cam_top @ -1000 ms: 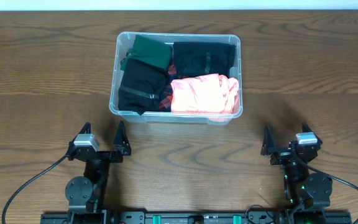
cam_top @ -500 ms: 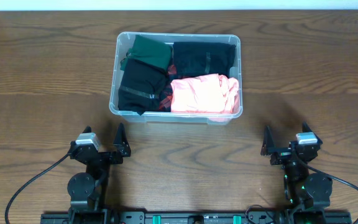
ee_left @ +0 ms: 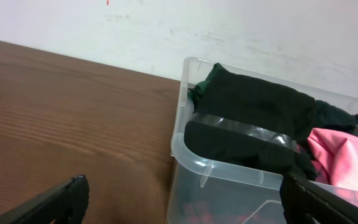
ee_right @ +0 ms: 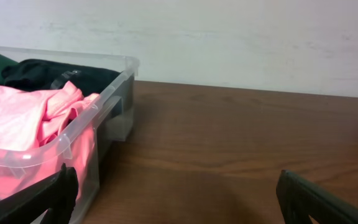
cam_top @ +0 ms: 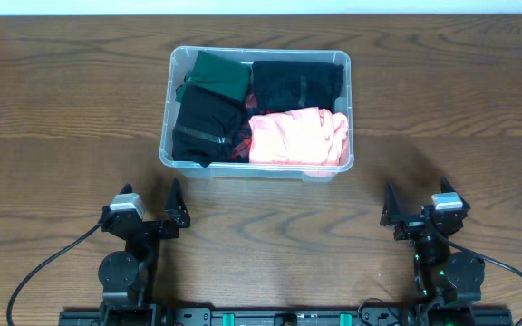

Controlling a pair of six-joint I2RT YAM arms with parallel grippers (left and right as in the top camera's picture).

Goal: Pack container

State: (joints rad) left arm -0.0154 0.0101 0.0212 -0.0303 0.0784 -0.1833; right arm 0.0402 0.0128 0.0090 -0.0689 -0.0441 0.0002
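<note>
Facing a clear plastic container (cam_top: 167,118) on the wooden table (cam_top: 62,109), set ahead of both arms, roughly midway between them and well apart from each. Holds folded clothes to about rim height: a green garment (cam_top: 220,72) and a black garment (cam_top: 205,127) in the left half, a second black piece (cam_top: 297,83) at the far right, a salmon-pink garment (cam_top: 295,136) at the near right, and a strip of red plaid fabric (cam_top: 240,143) between. Shows the left gripper (cam_top: 149,192) and right gripper (cam_top: 415,195) both spread wide and empty, raised above the table by its near edge. Probably handles as a thin-walled, slightly flexible bin, smooth and slippery on its sides and only moderately weighted by cloth. Carries a soft load, not fragile, though apt to spring up or shift. Best taken at the two short ends, one gripper per end, pinching the rim above the moulded handle recess (ee_right: 120,118) seen from the right wrist. Likely to twist and tip if lifted by one corner. Needs care near the pink fabric lying close against the right rim, since a pinch there could catch it.
</note>
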